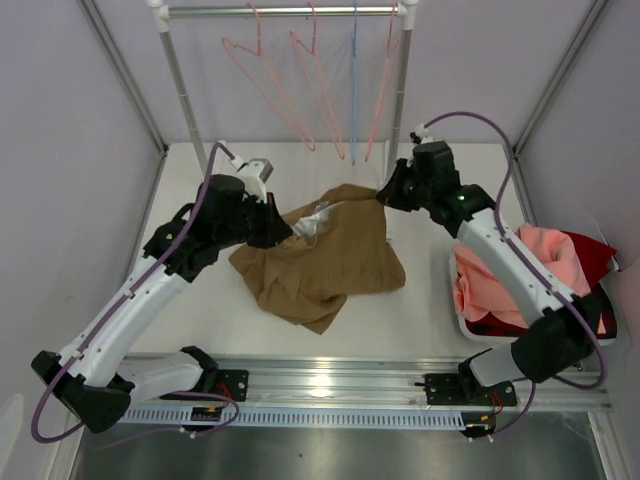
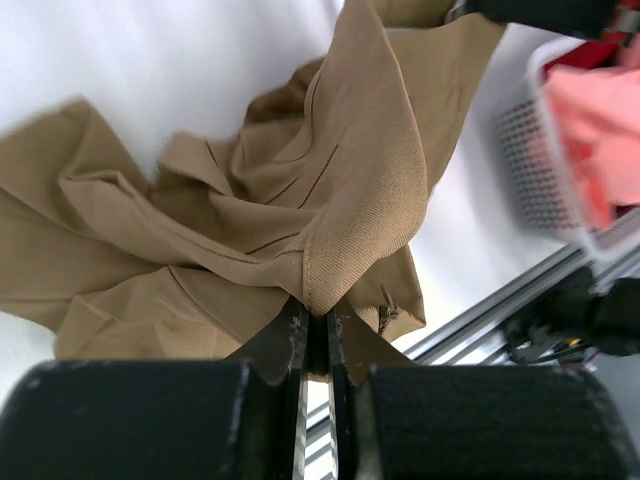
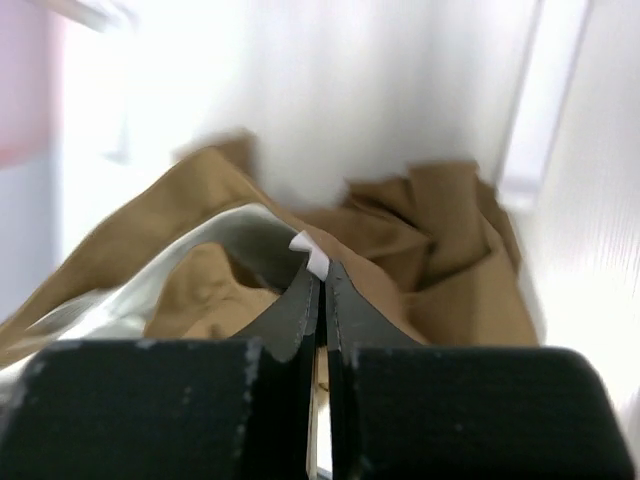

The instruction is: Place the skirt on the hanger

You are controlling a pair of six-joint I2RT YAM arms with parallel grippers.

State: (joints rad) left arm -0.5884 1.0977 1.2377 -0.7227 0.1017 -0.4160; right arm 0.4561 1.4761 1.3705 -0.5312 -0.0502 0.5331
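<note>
Left gripper (image 2: 316, 345) and right gripper (image 3: 322, 290) pinch the skirt (image 1: 330, 265), spread left-right; the hanger (image 1: 378, 105) hangs beyond (right nearer).

Centre of table (image 1: 200, 310), skirt (image 1: 325, 265); basket (image 1: 460, 310) right of it; hangers (image 1: 268, 92) on rail (image 1: 290, 11) behind.

A robotics lab cell: white table (image 1: 420, 320) boxed by plain panels (image 1: 60, 150), aluminium rail (image 1: 330, 375), small clothes rack (image 1: 290, 11).
</note>
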